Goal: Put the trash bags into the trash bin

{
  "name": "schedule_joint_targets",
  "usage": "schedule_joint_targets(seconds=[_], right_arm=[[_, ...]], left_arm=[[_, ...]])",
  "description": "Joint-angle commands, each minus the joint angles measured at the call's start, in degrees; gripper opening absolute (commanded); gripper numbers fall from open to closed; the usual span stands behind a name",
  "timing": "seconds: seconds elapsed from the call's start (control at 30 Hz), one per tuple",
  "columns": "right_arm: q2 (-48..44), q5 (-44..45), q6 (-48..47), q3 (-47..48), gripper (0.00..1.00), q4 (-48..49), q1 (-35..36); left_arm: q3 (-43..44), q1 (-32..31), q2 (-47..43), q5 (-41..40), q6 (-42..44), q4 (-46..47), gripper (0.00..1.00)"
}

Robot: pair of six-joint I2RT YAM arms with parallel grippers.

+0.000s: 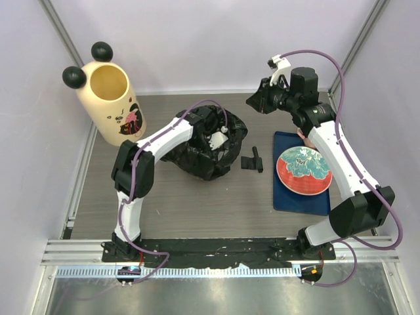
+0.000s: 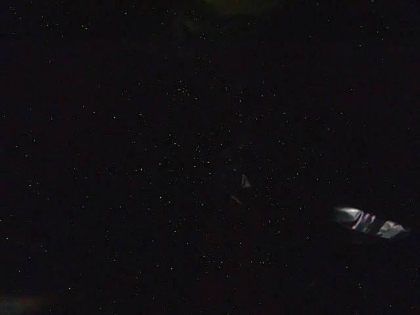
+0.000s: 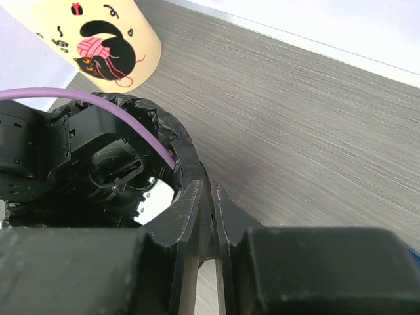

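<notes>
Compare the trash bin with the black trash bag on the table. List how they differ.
The trash bin is cream with cartoon marks; the trash bag is glossy black. The bin stands as a stiff rounded cylinder; the bag lies crumpled and floppy. The bin sits at the far left corner, untouched; the bag is mid-table with the left arm reaching into it. Both rest on the table with their mouths open.
</notes>
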Motion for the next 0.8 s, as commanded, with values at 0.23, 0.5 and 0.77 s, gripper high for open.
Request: schedule_joint_targets(seconds=[0.23, 0.5, 0.77], right_arm=[[-0.2, -2.7, 0.6, 2.4, 0.18, 1.7, -0.1], [0.8, -4.5, 0.7, 2.4, 0.20, 1.7, 0.4], [1.9, -9.4, 1.1, 2.2, 0.25, 2.3, 2.0]], left_arm=[[-2.8, 0.2, -11.5, 4.1, 0.7, 4.5, 0.75], [-3.9, 0.4, -8.4, 9.2, 1.7, 5.8, 0.75], [-3.2, 0.3, -5.2, 10.5, -0.6, 8.6, 0.50]])
